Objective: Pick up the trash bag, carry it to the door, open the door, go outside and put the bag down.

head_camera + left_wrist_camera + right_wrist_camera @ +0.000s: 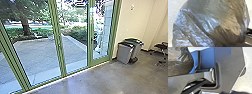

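The trash bag [205, 25], dark, thin and shiny with many creases, hangs close to the camera in the left wrist view. In the right wrist view part of the same crinkled trash bag [178, 60] shows beside the robot's own dark plate and jointed bar. How either gripper holds or touches it cannot be made out. In the head view, tall glass panels in green door frames [58, 45] stand ahead and to the left, upright and reaching down to the floor. Which panel is the door is not clear.
Two bins, a grey bin [124, 53] and one with a green lid [133, 40], stand by the cream wall right of the glass. A dark chair [161, 47] is at the far right. Beyond the glass lie a paved yard [40, 55] and trees.
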